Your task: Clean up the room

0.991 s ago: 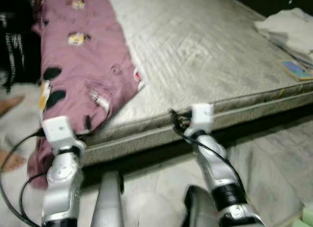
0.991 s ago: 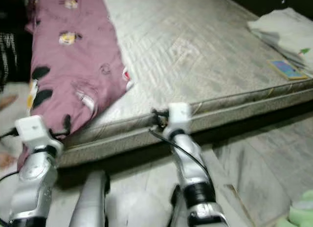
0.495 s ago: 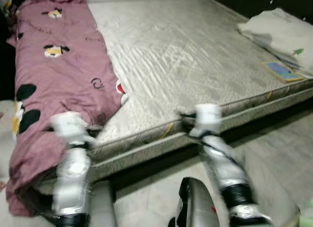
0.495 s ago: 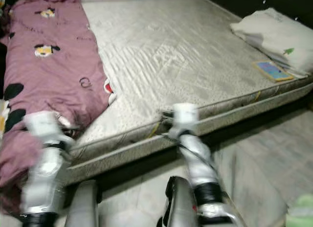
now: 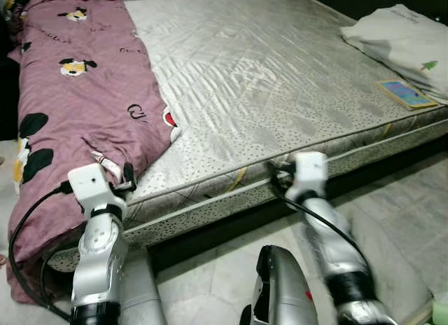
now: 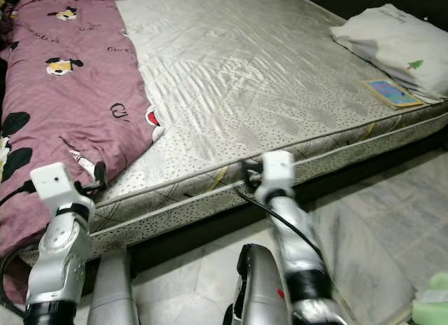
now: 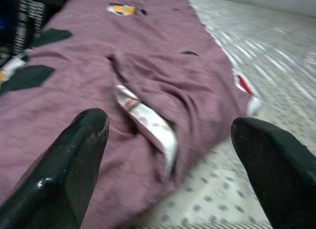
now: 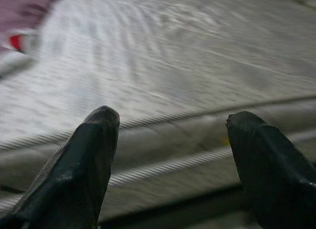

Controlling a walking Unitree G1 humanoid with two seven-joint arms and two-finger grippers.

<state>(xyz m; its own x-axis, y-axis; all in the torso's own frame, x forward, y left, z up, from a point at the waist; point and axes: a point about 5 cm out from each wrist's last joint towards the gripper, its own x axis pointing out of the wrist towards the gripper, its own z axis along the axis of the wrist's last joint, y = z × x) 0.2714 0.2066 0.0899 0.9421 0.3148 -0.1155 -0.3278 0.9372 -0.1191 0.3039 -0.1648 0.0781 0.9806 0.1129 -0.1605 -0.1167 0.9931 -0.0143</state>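
A mauve blanket (image 5: 77, 108) with cartoon prints lies along the left side of a bare grey mattress (image 5: 266, 80) and hangs over its near left corner. My left gripper (image 5: 124, 179) is at the blanket's near edge. In the left wrist view it (image 7: 168, 121) stands open, with a white-lined fold of the blanket (image 7: 148, 123) just ahead of the fingers. My right gripper (image 5: 276, 171) is held at the mattress's front edge, right of the blanket. It (image 8: 171, 115) is open, facing the mattress side (image 8: 168, 155), and nothing is between its fingers.
A white pillow (image 5: 402, 41) and a small colourful book (image 5: 407, 94) lie at the mattress's far right. Pale tiled floor (image 5: 402, 213) runs along the bed's front. A green object (image 6: 430, 307) sits on the floor at the lower right.
The whole picture has shifted and sharpened, so the camera moved; the blanket now sits further left in view. Both grippers stay at the mattress's front edge.
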